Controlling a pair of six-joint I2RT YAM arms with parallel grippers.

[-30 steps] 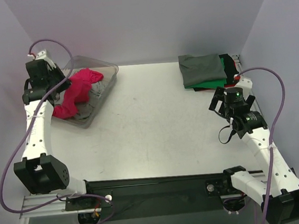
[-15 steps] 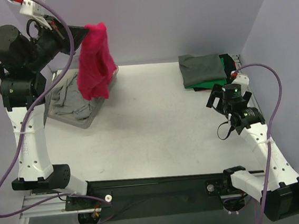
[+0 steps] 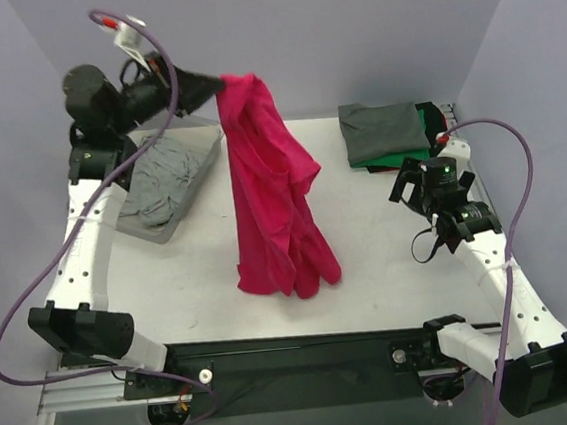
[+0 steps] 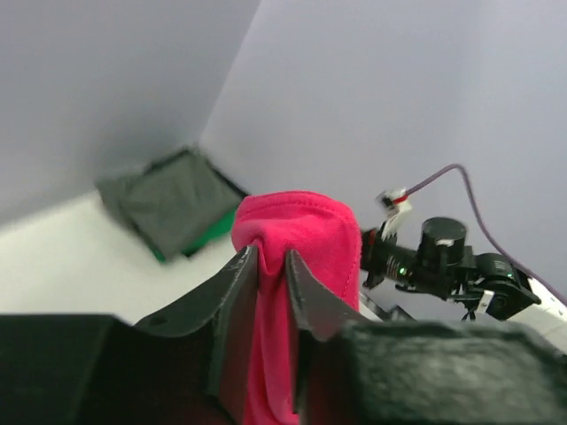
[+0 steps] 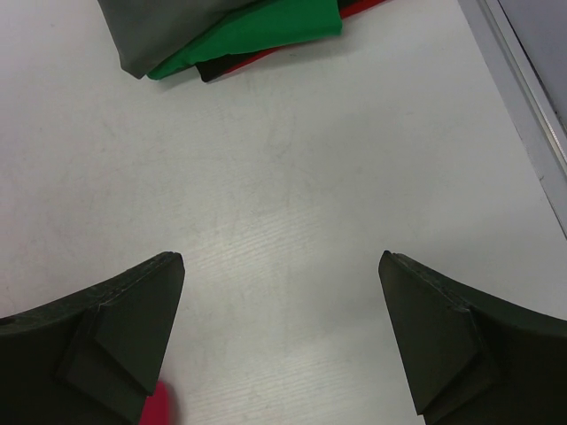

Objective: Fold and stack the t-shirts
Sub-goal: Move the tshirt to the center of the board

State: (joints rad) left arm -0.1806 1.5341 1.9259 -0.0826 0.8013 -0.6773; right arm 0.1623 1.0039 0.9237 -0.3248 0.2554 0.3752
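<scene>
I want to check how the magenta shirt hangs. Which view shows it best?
Top external: the whole magenta shirt hangs from the left gripper. Left wrist shows only the pinched fold; right wrist catches a sliver at its bottom edge.

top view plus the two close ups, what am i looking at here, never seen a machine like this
Two white robot arms are bolted at the near edge of a table. The wide picture looks down from above and behind them; the other two come from a camera on each wrist. The left end effector, a two-finger pincer, is shut on a magenta-red t-shirt and holds it up, so it hangs over the table. The right end effector is open and empty, above bare table near a stack of folded t-shirts: dark grey on top, green, black and red beneath. At the far left a clear bin holds a light grey t-shirt.
</scene>
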